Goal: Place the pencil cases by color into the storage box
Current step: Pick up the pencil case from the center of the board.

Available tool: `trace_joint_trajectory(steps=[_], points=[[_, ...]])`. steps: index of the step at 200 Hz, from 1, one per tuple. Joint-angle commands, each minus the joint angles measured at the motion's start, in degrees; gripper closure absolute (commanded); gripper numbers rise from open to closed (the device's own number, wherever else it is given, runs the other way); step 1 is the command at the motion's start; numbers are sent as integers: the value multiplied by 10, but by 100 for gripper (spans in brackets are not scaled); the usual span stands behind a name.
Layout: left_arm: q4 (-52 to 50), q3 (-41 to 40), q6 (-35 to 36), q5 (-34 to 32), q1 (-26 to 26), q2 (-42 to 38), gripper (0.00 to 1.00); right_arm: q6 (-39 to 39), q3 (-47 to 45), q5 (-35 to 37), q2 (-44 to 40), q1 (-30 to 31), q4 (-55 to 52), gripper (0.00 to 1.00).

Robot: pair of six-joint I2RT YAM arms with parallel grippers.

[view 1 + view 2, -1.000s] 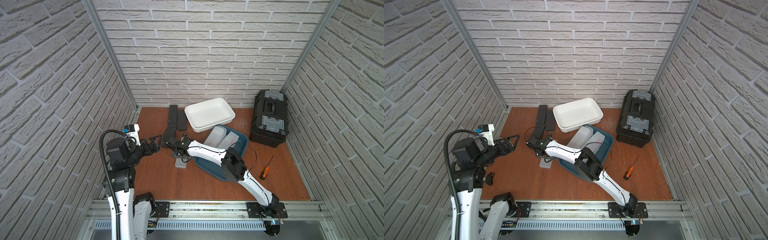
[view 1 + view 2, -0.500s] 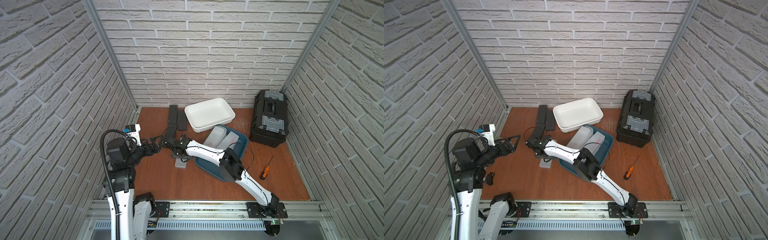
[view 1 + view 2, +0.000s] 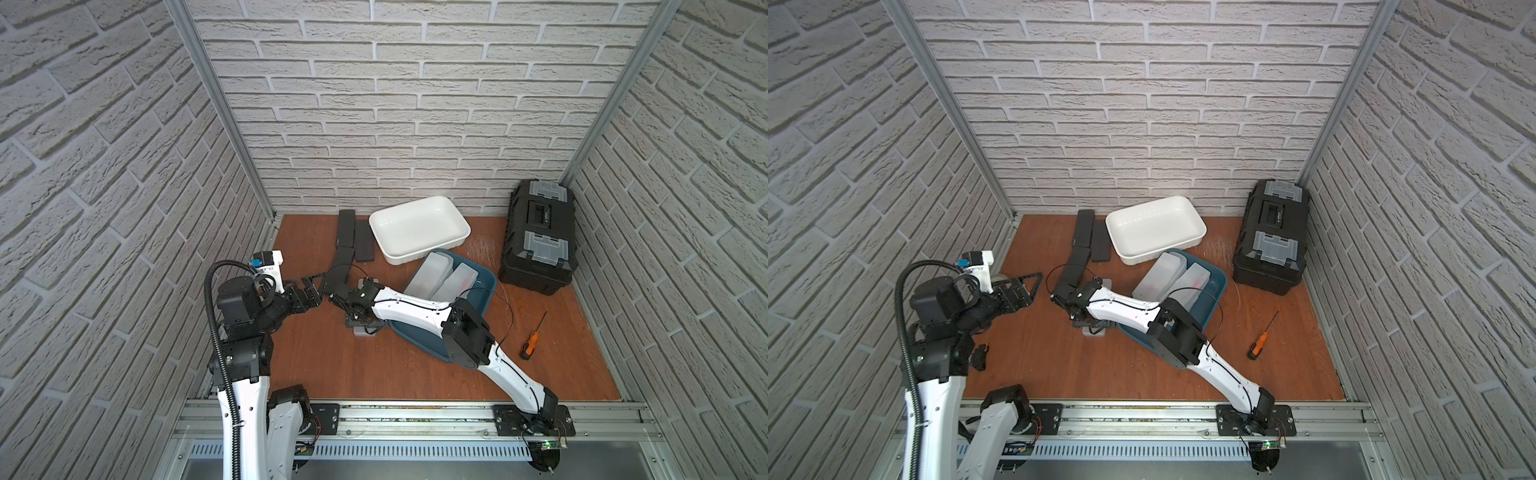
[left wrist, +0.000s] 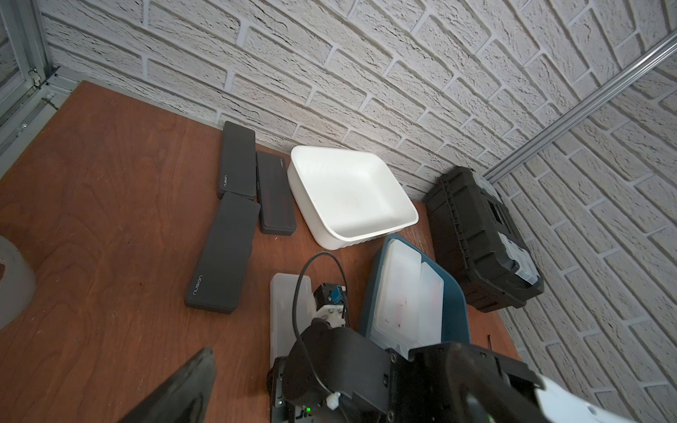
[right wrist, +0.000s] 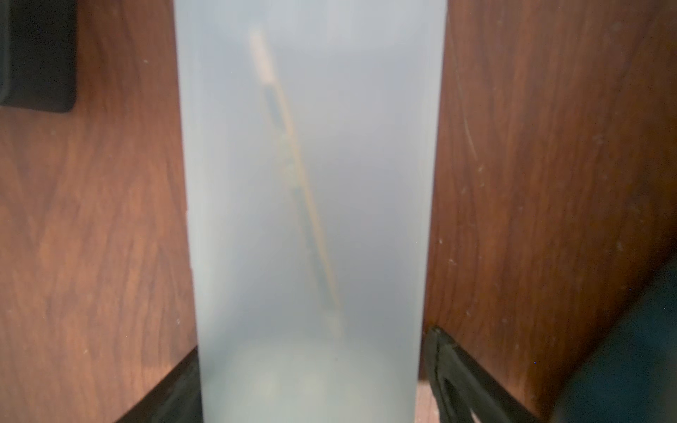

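A frosted white pencil case [image 5: 307, 183] lies flat on the wooden table [image 3: 332, 374], left of the blue storage box [image 3: 486, 286]. My right gripper [image 5: 313, 342] points down over it and is open. Its fingers [image 5: 439, 362] stand close along both long edges, with a thin gap showing on one side. In a top view most of this case [image 3: 360, 332] is hidden under the right gripper [image 3: 360, 322]. Two frosted cases [image 3: 428, 272] [image 3: 457, 282] lean in the blue box. Three black cases [image 4: 238, 159] [image 4: 275, 197] [image 4: 223, 252] lie at the back left. My left gripper [image 3: 309, 286] hovers open and empty.
An empty white tray [image 3: 419, 228] sits at the back against the blue box. A black toolbox [image 3: 538, 237] stands at the back right. An orange-handled screwdriver [image 3: 534, 336] lies at the right. A clear tape roll [image 4: 11, 282] is near the left wall.
The right gripper's jaws have drawn closer together around the frosted case on the table. The left arm has hardly moved.
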Motion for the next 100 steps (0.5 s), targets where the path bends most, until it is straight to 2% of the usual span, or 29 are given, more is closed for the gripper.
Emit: trace_joint_trajectory(steps=[1,18,51,100], points=[[28,-6,2,-2,-3,-1,2,4,-2,-43,17,6,-4,18],[26,-3,0,-3,-3,0,2,-2,5,-36,19,7,-8,22],[19,5,-3,-8,-4,2,2,-14,12,-32,18,14,-3,38],[-5,30,4,-33,-3,4,2,-33,46,-7,7,23,-19,44]])
